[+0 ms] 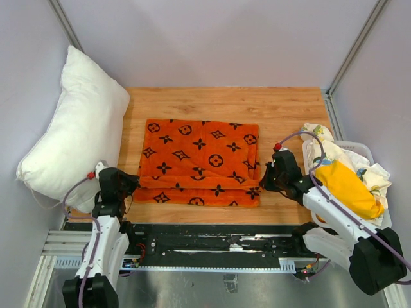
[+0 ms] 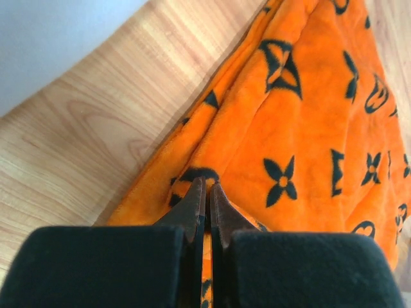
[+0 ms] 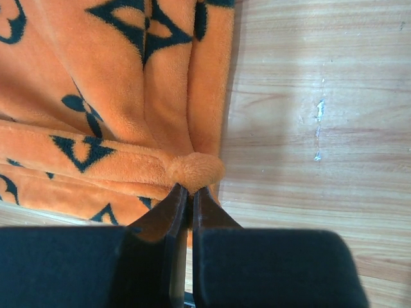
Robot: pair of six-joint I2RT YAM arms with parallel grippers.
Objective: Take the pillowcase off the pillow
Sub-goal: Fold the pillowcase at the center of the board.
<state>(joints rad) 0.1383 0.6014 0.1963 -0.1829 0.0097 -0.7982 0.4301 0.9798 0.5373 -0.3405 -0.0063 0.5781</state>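
The orange pillowcase (image 1: 200,162) with black motifs lies folded flat in the middle of the wooden table. The plain white pillow (image 1: 77,128) leans bare against the left wall, out of the case. My left gripper (image 1: 133,181) is at the pillowcase's near left corner, its jaws shut on the fabric edge (image 2: 207,186). My right gripper (image 1: 263,179) is at the near right corner, its jaws shut on a bunched fold of the pillowcase (image 3: 192,170).
A white basket (image 1: 359,151) at the right edge holds a yellow cloth (image 1: 347,186) and other laundry. Bare wooden table (image 1: 225,102) lies behind the pillowcase. Grey walls close the left, back and right.
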